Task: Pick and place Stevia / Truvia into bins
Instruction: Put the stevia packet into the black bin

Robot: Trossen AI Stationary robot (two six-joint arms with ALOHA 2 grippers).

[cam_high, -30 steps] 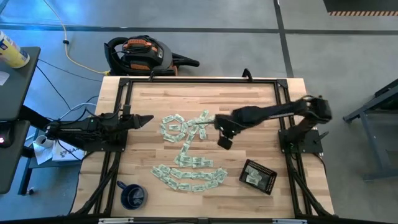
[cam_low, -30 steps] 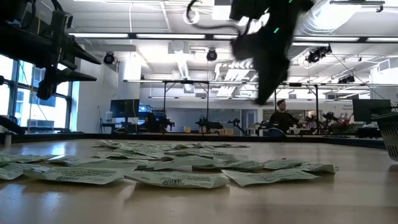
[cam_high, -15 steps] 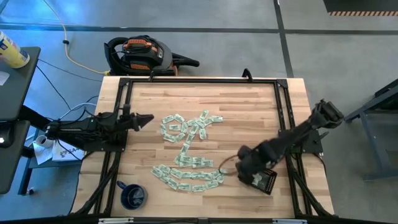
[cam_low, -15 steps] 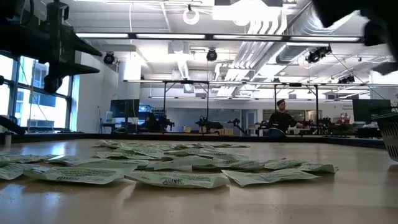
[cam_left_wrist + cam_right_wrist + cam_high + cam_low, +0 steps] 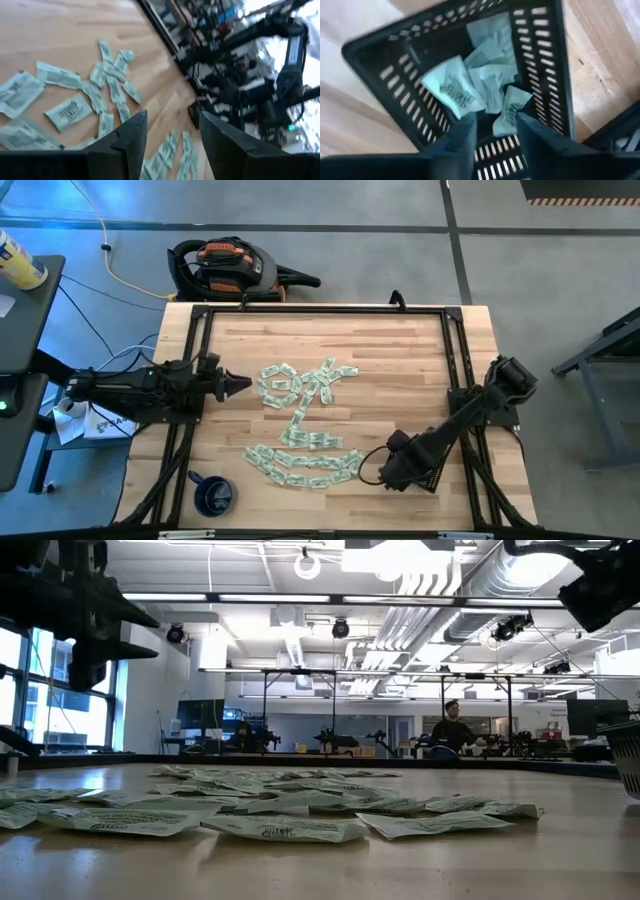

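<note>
Many pale green and white sachets (image 5: 300, 395) lie flat on the wooden table, one cluster mid-table and a row (image 5: 305, 465) nearer the front; they also show in the low view (image 5: 290, 805) and the left wrist view (image 5: 70, 110). The black slotted tray (image 5: 550, 60) holds several sachets (image 5: 485, 80). In the high view the right arm mostly covers the tray (image 5: 432, 475). My right gripper (image 5: 390, 472) hangs open over the tray (image 5: 495, 125), and one sachet (image 5: 509, 112) lies just beyond its fingertips. My left gripper (image 5: 240, 385) waits open at the table's left (image 5: 172, 125).
A dark blue mug (image 5: 213, 495) stands near the front left corner. A black frame runs round the table's edges (image 5: 320, 308). An orange and black vacuum (image 5: 235, 268) lies on the floor beyond the far edge. Bare wood lies between the sachets and the tray.
My right gripper has swung from above the far middle sachets toward the near right, and it now hangs over the black tray. In the low view it has left the middle of the picture for the upper right corner.
</note>
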